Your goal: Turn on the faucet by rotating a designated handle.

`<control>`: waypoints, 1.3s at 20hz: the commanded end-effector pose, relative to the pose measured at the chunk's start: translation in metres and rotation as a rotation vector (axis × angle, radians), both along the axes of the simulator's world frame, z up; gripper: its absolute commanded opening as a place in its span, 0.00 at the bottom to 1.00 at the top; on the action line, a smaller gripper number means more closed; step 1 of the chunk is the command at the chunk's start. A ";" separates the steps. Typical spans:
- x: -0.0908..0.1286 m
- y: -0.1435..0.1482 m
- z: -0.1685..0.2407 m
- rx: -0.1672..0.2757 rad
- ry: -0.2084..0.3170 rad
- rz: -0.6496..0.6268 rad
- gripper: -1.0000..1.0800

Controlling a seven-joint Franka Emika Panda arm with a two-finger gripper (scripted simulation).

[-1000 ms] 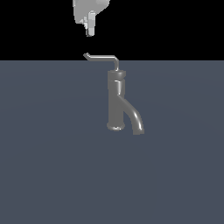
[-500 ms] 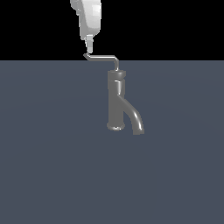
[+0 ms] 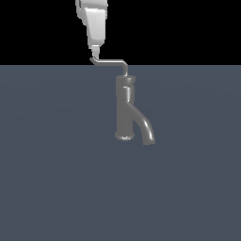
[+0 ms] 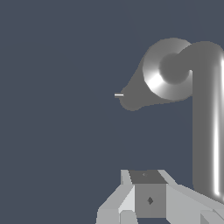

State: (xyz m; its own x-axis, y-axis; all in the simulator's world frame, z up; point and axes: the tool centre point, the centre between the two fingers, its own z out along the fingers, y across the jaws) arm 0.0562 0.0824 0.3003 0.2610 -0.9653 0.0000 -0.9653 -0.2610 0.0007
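The grey metallic faucet (image 3: 125, 110) stands upright on the dark floor, its thick spout (image 3: 143, 127) curving down toward the exterior view's right. The thin handle (image 3: 110, 61) runs from the cap toward the exterior view's left and ends in an upturned tip. My gripper (image 3: 95, 50) hangs straight above that tip, fingers together and holding nothing, touching it or just short of it. In the wrist view the handle (image 4: 205, 127) passes close beside my fingers (image 4: 149, 197), with the faucet cap (image 4: 171, 69) and spout (image 4: 133, 98) beyond.
A flat dark grey-blue floor (image 3: 56, 179) surrounds the faucet on all sides. A black background lies above the floor's far edge.
My gripper has come down from the top of the exterior view to just above the handle's upturned tip. The handle and faucet have not moved.
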 end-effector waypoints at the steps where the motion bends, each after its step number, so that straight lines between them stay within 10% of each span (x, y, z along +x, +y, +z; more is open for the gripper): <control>1: 0.000 0.000 0.000 0.000 -0.001 -0.002 0.00; 26: -0.066 -0.014 0.000 0.000 -0.001 -0.003 0.00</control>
State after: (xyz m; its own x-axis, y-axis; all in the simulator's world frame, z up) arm -0.0029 0.0729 0.3001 0.2635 -0.9647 -0.0011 -0.9646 -0.2635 -0.0060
